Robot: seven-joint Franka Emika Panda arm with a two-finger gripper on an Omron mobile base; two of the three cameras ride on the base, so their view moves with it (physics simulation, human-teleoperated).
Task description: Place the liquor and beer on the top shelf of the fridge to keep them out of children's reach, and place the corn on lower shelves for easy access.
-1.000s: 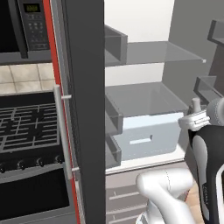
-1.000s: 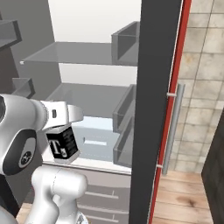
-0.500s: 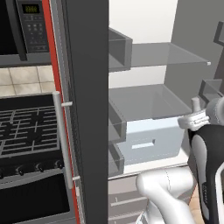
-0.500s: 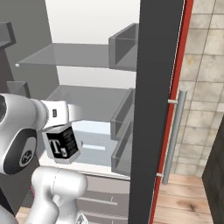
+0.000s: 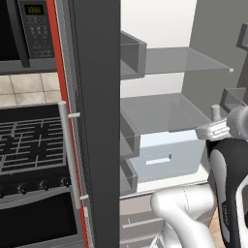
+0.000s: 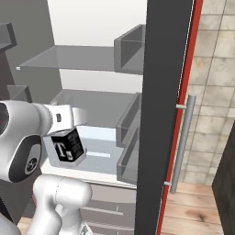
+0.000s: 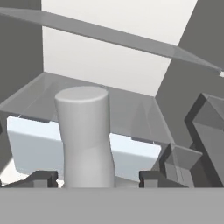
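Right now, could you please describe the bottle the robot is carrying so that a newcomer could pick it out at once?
Look at the open fridge, then at the white arm in front of its white drawer. The gripper is closed on the liquor, a pale bottle held below the top shelf; its square black label with a white T marks it.

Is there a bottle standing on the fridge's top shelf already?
No, the top shelf lies bare, and the liquor bottle is lower down at the end of the arm, in front of the white drawer.
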